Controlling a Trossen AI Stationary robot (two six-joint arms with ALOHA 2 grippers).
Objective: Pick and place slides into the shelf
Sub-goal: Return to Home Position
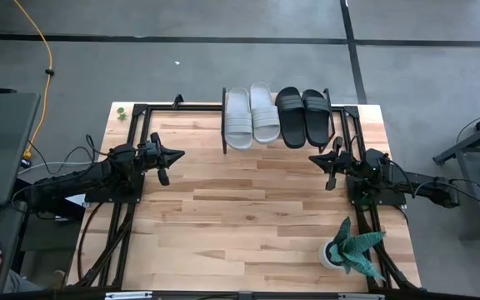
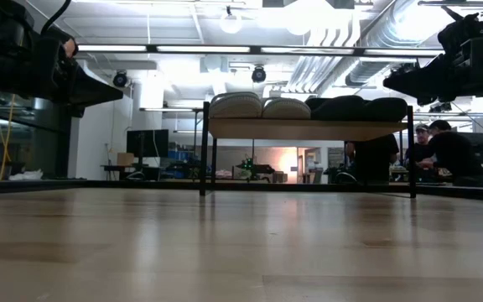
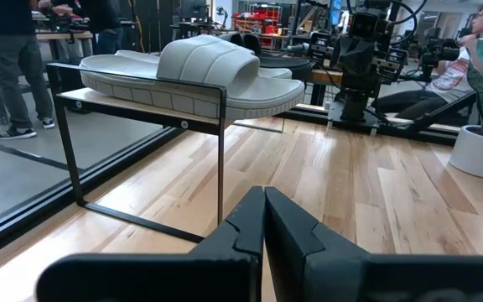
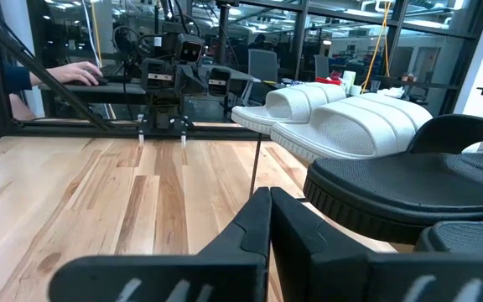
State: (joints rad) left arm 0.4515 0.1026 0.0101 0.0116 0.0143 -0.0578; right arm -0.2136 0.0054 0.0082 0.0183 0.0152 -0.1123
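All four slides are on the shelf (image 2: pixel 309 128), which stands at the table's (image 1: pixel 248 217) 12 o'clock edge. The two pale slides (image 1: pixel 251 117) lie side by side on its left half and the two black slides (image 1: pixel 303 116) on its right half, each pair touching, the pale toes pointing to 6 o'clock and the black toes to 12 o'clock.

The left gripper (image 1: pixel 176 154) hangs at about 10 o'clock from the table's centre, clear of the shelf, fingers pressed together on nothing. The right gripper (image 1: pixel 315 157) hangs at about 2 o'clock, also apart from the shelf, fingers likewise pressed together and empty. Both tips point inward, toward each other.

A potted plant (image 1: pixel 348 246) stands at 4 o'clock.
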